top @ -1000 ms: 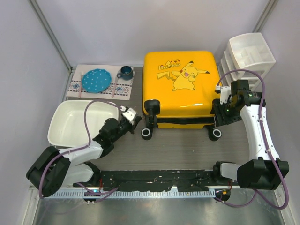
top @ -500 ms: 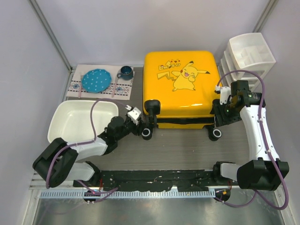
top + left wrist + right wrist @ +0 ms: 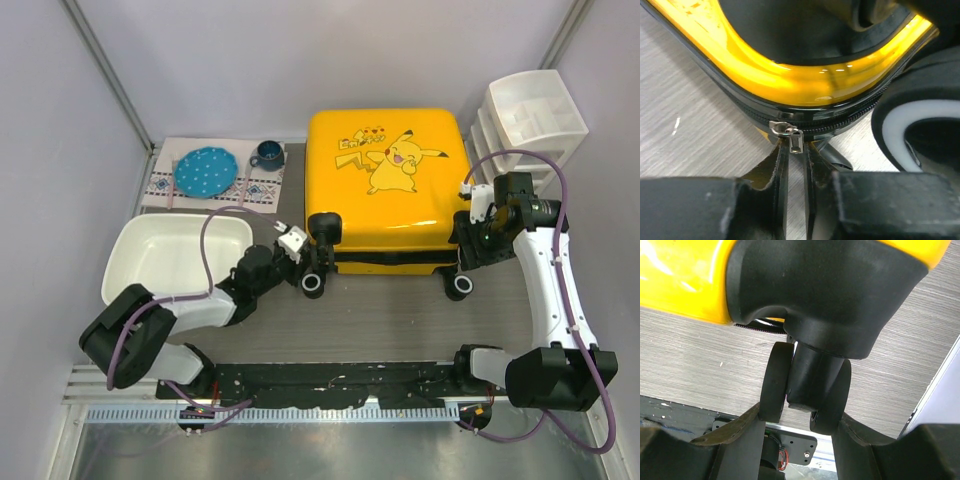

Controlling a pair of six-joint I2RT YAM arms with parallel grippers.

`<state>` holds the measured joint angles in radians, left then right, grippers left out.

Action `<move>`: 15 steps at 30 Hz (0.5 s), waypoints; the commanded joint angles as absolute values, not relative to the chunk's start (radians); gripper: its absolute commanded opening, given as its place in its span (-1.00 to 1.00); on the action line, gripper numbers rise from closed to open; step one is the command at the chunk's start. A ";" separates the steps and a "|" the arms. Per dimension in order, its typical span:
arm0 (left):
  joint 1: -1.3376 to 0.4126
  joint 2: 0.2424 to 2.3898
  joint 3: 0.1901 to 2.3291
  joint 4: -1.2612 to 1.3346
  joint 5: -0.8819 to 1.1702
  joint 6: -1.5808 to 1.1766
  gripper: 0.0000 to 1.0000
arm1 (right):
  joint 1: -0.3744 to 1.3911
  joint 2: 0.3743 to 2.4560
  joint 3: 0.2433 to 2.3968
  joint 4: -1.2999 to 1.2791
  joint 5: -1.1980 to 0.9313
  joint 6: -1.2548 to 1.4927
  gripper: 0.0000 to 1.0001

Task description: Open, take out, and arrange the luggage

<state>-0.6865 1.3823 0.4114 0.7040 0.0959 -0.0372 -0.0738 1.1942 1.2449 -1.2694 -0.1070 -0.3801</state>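
The luggage (image 3: 385, 175), a yellow hard-shell suitcase with a Pikachu print, lies flat and zipped at the table's middle back. My left gripper (image 3: 300, 262) is at its front-left corner, beside the left wheel (image 3: 313, 285). In the left wrist view its narrow jaws (image 3: 796, 150) pinch the silver zipper pull (image 3: 795, 141) on the black zipper band below the yellow shell (image 3: 790, 80). My right gripper (image 3: 462, 266) is at the front-right corner. There its fingers (image 3: 799, 415) press both sides of the black double wheel (image 3: 776, 382).
A white tray (image 3: 130, 290) sits left of my left arm. Behind it, a patterned placemat holds a blue plate (image 3: 207, 170) and a dark cup (image 3: 267, 154). A white plastic drawer unit (image 3: 530, 120) stands at the back right, close to my right arm.
My left arm has moved slightly at the suitcase's front-left corner. Its jaws opened, then closed down on the zipper pull. The right arm has not moved.
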 commanded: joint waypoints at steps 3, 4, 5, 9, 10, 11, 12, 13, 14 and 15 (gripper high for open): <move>-0.658 1.269 0.416 0.785 -0.015 -0.049 -1.00 | -0.061 1.147 1.255 -1.447 -0.118 -0.448 -0.98; -0.655 1.259 0.413 0.775 -0.014 -0.052 -1.00 | -0.060 1.147 1.250 -1.447 -0.117 -0.448 -0.98; -0.653 1.253 0.405 0.772 -0.014 -0.055 -1.00 | -0.061 1.147 1.249 -1.447 -0.115 -0.448 -0.98; -0.635 1.230 0.399 0.752 -0.008 -0.063 -1.00 | -0.061 1.147 1.246 -1.444 -0.114 -0.451 -0.98; -0.632 1.227 0.397 0.746 -0.008 -0.064 -1.00 | -0.061 1.146 1.244 -1.445 -0.112 -0.453 -0.98; -0.626 1.229 0.399 0.744 -0.006 -0.064 -1.00 | -0.061 1.147 1.244 -1.445 -0.112 -0.457 -0.98; -0.611 1.230 0.399 0.744 -0.005 -0.067 -1.00 | -0.061 1.147 1.241 -1.445 -0.112 -0.459 -0.98; -0.598 1.241 0.402 0.744 -0.003 -0.083 -1.00 | -0.063 1.144 1.239 -1.443 -0.107 -0.460 -0.98; -0.586 1.247 0.413 0.741 -0.003 -0.092 -1.00 | -0.061 1.144 1.238 -1.443 -0.104 -0.462 -0.98; -0.559 1.253 0.420 0.736 0.027 -0.103 -1.00 | -0.063 1.144 1.236 -1.443 -0.101 -0.466 -0.98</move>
